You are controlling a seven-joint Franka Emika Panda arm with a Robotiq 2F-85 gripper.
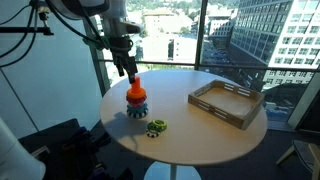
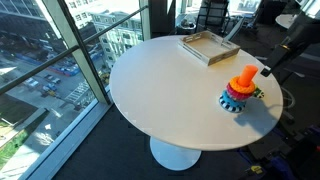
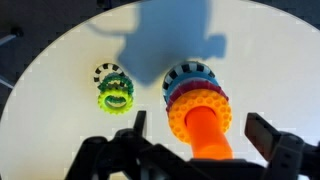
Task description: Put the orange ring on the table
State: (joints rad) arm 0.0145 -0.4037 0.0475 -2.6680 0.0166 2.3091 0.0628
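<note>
The orange ring [image 3: 180,115] sits on top of a stack of coloured rings around an upright orange-red peg [image 3: 210,138]. The stack stands on the round white table [image 3: 60,70]. The ring also shows in both exterior views [image 1: 135,94] [image 2: 240,87]. My gripper [image 3: 200,130] is open, with one finger on each side of the peg. It hangs just above the stack and touches nothing [image 1: 129,72]. In an exterior view only its tip [image 2: 268,70] shows at the right of the toy.
A small green gear-like ring [image 3: 114,97] lies on the table beside the stack [image 1: 155,126]. A rectangular wooden tray [image 1: 228,103] stands on the far side of the table [image 2: 208,45]. Large windows run along the table's edge.
</note>
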